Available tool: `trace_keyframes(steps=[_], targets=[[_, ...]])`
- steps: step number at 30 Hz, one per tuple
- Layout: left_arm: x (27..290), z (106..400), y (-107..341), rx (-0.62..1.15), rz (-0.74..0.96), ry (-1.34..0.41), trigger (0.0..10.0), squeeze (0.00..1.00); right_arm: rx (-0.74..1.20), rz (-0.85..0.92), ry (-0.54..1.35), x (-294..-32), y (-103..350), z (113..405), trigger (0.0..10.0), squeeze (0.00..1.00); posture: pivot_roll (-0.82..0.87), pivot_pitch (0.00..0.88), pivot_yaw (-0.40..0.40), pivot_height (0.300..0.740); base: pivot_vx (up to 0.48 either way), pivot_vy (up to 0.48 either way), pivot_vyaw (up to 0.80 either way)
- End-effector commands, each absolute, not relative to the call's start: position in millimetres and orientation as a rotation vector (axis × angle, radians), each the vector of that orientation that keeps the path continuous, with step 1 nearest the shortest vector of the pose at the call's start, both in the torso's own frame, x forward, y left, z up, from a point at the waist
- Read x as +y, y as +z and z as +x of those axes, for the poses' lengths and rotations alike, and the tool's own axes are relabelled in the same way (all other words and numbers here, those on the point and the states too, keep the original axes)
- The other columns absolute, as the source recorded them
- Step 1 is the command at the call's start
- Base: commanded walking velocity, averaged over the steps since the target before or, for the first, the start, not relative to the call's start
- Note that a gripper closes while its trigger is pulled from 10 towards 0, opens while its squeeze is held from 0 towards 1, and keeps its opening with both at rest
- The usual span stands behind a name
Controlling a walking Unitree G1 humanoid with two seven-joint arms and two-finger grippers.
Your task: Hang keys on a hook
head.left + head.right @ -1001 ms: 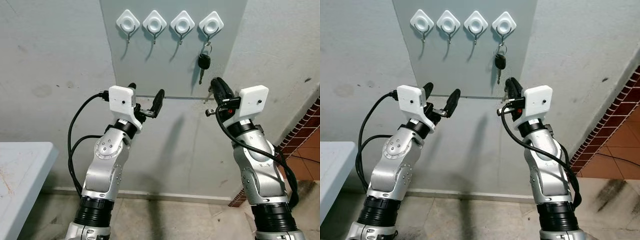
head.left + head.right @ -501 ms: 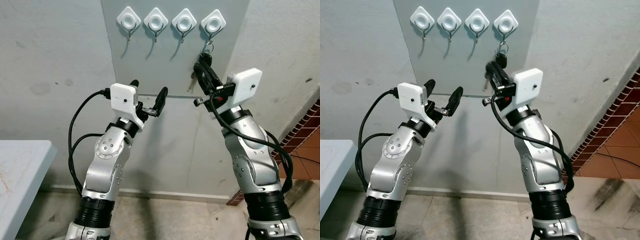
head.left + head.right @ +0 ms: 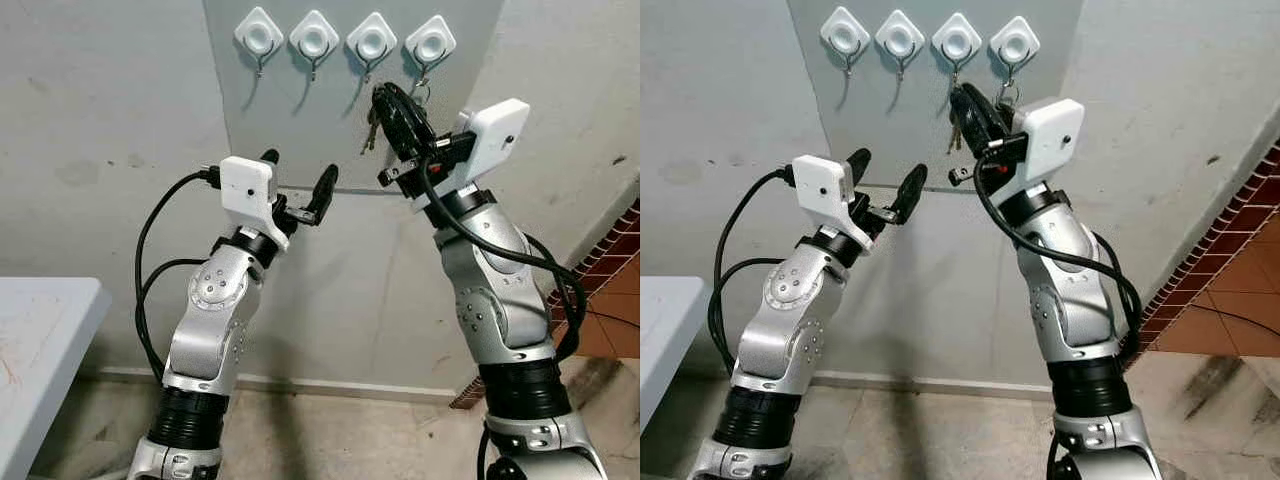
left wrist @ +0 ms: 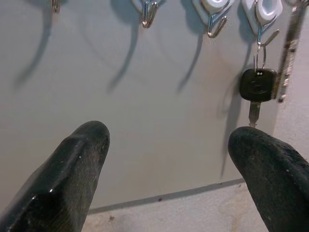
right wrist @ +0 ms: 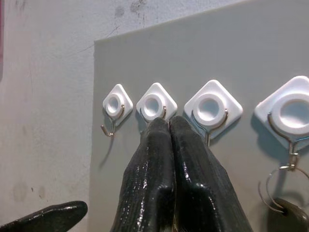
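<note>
Shut tight on a key [image 3: 371, 128], the right gripper [image 3: 385, 102] rises toward the third hook [image 3: 371, 62].
Left gripper [image 3: 297, 186] hovers wide and idle; fourth hook [image 3: 424, 74] already carries a car key [image 4: 258, 85].

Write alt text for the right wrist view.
The right end effector, black fingers pressed shut, points up at four white diamond-shaped hooks on a grey panel. A key ring hangs from the nearest hook.

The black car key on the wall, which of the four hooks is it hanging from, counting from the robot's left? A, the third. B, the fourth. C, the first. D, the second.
B: the left wrist view shows the black car key dangling by its ring from the fourth hook, the one farthest to the robot's right.
</note>
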State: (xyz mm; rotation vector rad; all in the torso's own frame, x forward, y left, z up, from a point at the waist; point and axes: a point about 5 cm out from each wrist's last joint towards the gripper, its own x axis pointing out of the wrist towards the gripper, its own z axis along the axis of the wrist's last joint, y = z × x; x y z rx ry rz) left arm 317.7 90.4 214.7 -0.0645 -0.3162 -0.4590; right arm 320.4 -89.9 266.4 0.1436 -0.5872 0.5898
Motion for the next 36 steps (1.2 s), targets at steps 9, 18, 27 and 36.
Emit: trace_keyframes(steps=[9,18,27,36], targets=[[82.5,317.4,230.3,-0.359,-0.045,-0.503,10.0,0.00,-0.566,0.276,0.626,-92.7,267.4,332.9,10.0,0.00,-0.02,0.062,-0.025,0.740,0.000,0.000,0.00],[81.8,316.7,232.8,-0.365,-0.047,-0.512,10.0,0.00,-0.534,0.392,0.624,-104.1,261.7,341.9,10.0,0.00,-0.02,0.065,-0.027,0.740,0.000,0.000,0.00],[79.0,315.5,236.1,-0.376,-0.040,-0.528,10.0,0.00,-0.525,0.449,0.685,-101.3,263.5,346.1,10.0,0.00,-0.01,0.062,-0.027,0.740,0.000,0.000,0.00],[77.1,315.1,238.1,-0.381,-0.032,-0.540,10.0,0.00,-0.522,0.459,0.752,-89.5,266.4,348.3,10.0,0.00,-0.01,0.063,-0.026,0.740,0.000,0.000,0.00]])
